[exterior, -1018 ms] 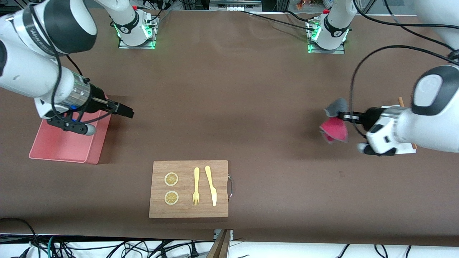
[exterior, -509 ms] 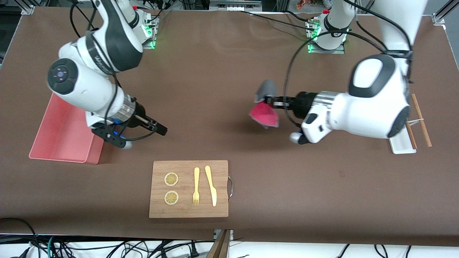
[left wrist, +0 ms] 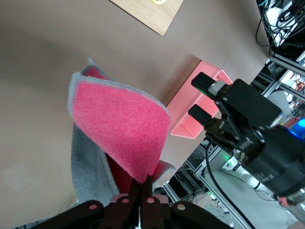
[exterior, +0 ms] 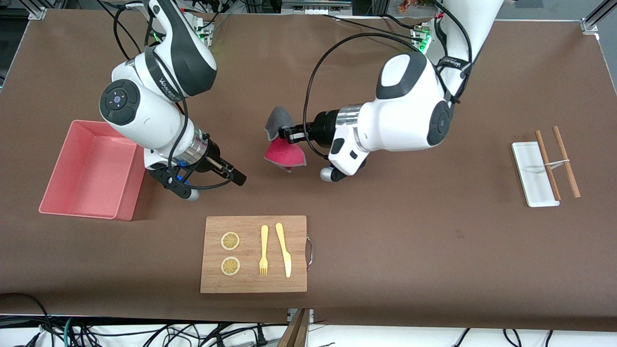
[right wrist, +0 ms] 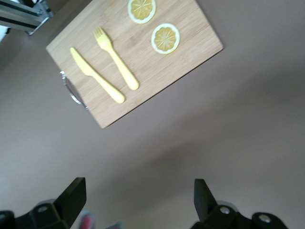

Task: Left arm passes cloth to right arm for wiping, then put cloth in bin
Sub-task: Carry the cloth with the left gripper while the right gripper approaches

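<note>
Clamped in the left gripper (exterior: 285, 134), the cloth (exterior: 283, 153) is held up over bare table near the middle, pink face drooping, grey face above, so that a free edge is offered for the handover. Just beside it, toward the bin (exterior: 91, 168), the right gripper (exterior: 237, 179) is held with its fingers spread wide, empty, apparently to receive it. Half a second earlier the cloth was farther toward the left arm's end, and the right gripper closer to the bin.
</note>
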`<act>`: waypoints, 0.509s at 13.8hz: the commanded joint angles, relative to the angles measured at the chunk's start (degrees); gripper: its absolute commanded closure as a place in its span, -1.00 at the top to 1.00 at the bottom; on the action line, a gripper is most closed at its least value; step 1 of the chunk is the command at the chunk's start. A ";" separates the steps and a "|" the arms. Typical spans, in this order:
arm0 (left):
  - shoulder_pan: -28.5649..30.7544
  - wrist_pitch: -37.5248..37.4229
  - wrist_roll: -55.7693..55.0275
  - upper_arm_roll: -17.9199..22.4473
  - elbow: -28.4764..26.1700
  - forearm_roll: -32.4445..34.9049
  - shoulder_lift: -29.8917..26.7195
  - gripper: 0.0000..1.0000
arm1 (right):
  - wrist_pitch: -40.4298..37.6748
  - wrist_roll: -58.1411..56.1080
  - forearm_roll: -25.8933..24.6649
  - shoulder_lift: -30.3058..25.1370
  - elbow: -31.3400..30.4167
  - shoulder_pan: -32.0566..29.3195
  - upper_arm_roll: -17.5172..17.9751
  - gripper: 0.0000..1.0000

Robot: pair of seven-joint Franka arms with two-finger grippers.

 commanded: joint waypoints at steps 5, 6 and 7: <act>0.10 0.18 -1.46 0.69 0.85 -1.00 0.10 -1.00 | -4.08 3.02 5.43 -2.09 2.27 0.07 -0.22 1.00; 0.02 0.26 -1.46 0.69 0.85 -1.09 0.10 -1.00 | -3.99 5.03 5.70 -2.09 2.27 0.33 -0.13 1.00; 0.02 0.26 -1.55 0.69 0.93 -1.09 0.10 -1.00 | -3.90 6.53 5.70 -2.00 2.27 0.94 -0.13 1.00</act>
